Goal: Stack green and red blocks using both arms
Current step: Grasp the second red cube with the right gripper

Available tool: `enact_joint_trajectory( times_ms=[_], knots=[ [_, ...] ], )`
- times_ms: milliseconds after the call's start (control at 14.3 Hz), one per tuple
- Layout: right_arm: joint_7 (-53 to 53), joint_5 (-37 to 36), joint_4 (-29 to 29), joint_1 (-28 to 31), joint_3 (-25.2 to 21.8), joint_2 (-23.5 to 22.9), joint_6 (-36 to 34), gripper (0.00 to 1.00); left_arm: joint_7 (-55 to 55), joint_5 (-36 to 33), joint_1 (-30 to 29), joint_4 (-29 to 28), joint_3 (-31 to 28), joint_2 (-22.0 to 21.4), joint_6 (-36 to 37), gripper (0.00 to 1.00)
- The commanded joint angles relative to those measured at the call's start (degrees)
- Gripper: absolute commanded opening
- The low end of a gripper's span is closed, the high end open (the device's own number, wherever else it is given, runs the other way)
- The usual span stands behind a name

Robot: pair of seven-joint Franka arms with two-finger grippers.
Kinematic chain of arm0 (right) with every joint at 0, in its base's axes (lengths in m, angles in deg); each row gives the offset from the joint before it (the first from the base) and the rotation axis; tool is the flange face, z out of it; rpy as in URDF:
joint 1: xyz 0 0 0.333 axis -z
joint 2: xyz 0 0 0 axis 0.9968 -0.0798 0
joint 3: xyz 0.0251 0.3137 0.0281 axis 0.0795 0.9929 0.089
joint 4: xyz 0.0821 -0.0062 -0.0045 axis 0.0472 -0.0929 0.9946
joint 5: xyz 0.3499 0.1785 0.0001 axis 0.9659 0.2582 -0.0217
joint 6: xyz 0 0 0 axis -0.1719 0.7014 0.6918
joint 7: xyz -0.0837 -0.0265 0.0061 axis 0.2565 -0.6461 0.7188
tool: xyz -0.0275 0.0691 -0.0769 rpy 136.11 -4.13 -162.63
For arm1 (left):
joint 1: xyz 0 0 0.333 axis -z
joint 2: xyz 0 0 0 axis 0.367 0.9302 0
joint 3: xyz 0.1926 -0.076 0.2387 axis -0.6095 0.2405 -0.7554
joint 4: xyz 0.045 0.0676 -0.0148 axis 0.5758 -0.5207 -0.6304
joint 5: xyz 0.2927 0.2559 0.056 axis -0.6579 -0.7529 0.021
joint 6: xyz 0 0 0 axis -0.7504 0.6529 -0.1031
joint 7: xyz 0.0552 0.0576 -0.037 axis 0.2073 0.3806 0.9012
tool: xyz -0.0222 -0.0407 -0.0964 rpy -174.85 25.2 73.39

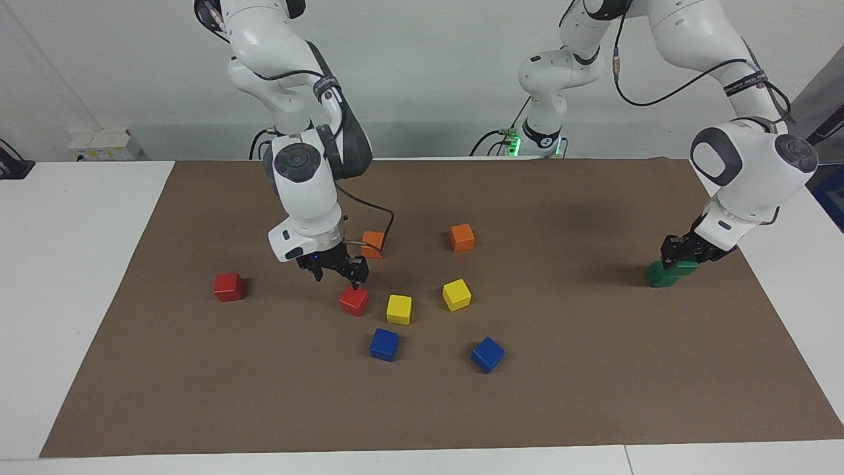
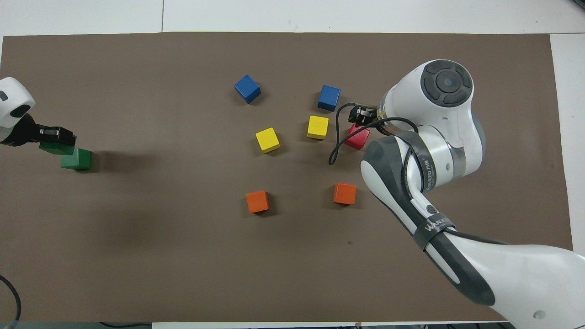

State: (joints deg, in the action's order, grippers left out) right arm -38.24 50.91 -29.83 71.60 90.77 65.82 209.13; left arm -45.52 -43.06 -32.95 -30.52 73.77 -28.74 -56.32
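While green block fills left fingers.

The white left arm reaches low toward its own table end, its black left gripper clamped on a green block. The white right arm bends down mid-table, its black right gripper spread.

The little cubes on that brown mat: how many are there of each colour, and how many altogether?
Red cubes: 2
Green cubes: 2, one held over the other
Yellow cubes: 2
Blue cubes: 2
Orange cubes: 2
Total: 10
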Motion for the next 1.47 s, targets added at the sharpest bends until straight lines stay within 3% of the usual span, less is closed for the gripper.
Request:
enact_joint_trajectory(
  times_ms=[0,351,1052,1402],
  knots=[
    [-5.1,-0.5,0.6,-0.1,0.2,-0.6,1.1,0.94,-3.7,1.6,-1.7,-5.9,0.5,-3.5,-5.5,0.0],
    [-6.6,-0.4,0.6,-0.3,0.2,-2.1,3.5,0.94,-3.7,3.9,-1.9,-13.9,0.5,-5.5,-15.8,0.0],
    [-6.5,-0.6,0.3,-1.6,0.2,-5.7,9.7,0.93,-3.6,6.0,-2.7,-14.8,0.6,-5.5,-18.2,0.0],
    [-4.8,-0.6,-3.1,-0.9,0.2,-5.2,12.9,0.93,-3.6,6.0,-2.7,-15.6,0.5,-5.5,-19.7,0.0]
  ],
)
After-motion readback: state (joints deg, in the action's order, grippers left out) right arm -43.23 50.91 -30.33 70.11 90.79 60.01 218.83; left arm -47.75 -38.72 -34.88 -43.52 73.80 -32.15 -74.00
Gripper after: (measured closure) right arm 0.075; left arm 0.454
